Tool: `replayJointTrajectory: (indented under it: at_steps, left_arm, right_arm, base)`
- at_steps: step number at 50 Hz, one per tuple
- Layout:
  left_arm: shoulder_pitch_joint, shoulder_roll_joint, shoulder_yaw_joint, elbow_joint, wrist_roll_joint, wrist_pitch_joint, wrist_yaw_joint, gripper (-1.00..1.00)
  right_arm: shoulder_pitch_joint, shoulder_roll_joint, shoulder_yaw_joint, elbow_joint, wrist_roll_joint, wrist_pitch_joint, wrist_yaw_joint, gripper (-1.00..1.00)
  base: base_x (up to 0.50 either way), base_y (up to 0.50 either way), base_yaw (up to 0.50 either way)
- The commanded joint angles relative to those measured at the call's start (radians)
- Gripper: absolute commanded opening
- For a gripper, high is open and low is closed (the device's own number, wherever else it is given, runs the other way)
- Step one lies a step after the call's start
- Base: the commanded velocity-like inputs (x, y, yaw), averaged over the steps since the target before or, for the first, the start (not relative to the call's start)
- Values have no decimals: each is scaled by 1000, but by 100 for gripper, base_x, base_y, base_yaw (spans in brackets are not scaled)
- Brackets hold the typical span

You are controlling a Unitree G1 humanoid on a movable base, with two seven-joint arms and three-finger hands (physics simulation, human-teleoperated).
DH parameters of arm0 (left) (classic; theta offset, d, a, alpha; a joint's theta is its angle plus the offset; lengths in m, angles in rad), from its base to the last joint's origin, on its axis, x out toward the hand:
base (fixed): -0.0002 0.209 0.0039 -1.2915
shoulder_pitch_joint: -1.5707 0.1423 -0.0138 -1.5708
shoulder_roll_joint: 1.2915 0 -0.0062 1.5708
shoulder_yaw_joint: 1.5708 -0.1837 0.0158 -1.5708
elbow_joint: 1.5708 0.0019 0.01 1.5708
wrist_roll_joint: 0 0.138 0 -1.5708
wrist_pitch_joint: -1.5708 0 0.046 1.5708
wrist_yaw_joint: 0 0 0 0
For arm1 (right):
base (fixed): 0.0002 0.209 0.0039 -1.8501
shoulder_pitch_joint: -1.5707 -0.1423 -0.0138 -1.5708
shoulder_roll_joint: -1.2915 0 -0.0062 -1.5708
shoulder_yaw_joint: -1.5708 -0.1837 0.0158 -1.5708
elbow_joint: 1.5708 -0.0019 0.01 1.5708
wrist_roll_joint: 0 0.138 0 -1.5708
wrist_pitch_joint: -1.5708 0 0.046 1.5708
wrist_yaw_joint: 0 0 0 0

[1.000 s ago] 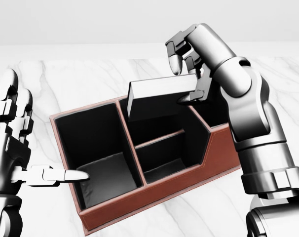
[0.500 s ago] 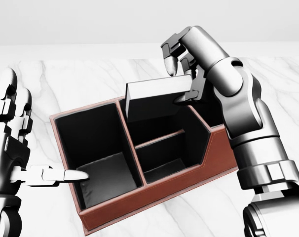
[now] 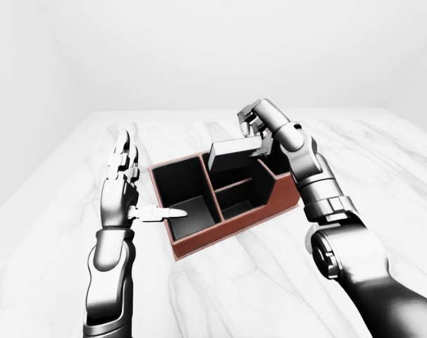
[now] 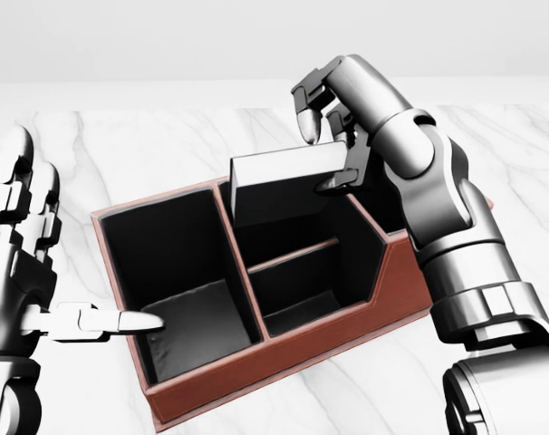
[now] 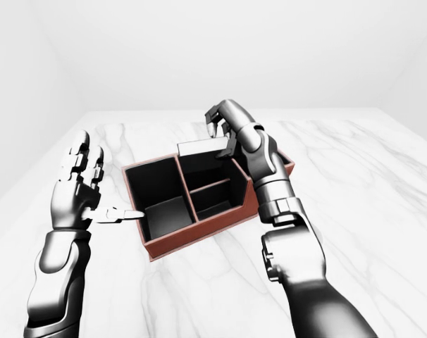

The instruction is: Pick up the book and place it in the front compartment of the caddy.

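While the pale grey rectangular book [image 4: 284, 172] is already lifted clear of the white marble surface [image 4: 166, 145], the placing is not yet done: the right robot hand [image 4: 333, 136] holds it tilted above the far small compartment of the reddish-brown leather caddy with black lining [image 4: 284, 349], its lower edge dipping just inside the rim. The right robot hand's fingers are closed on the book, one curling over its top edge and another pressing its right end. What is left, by my judgement, is to lower the book fully into the correct compartment and let go; which of the caddy's cells counts as the front one I cannot tell for sure from these views.

The book looks like a thin, stiff, plain slab, light on its upper face and dark on the side turned downward, with no title or marking visible. It sits directly under the right robot hand's fingertips and to that hand's left.

The left robot hand [image 3: 122, 186] is spread wide and holds nothing; its thumb [image 4: 102, 322] points at the caddy's large left compartment, just at its rim, well away from the book
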Motion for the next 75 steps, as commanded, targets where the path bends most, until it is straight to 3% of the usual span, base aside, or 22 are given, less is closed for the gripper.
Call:
replayJointTrajectory:
  at_steps: [1, 34, 75]
  left_arm:
    - [2, -1, -3, 12, 3, 0, 0, 100]
    - [-2, 0, -1, 19, 3, 0, 1, 100]
    - [-3, 1, 0, 3, 2, 0, 2, 100]
  right_arm:
    - [-32, -9, -28, 57, 43, -35, -45, -100]
    - [-119, -14, -24, 269, 38, -42, -120, -100]
    - [-144, 16, -10, 335, 16, -42, -153, -100]
  base:
    - [0, 0, 0]
    - [0, 0, 0]
    - [0, 0, 0]
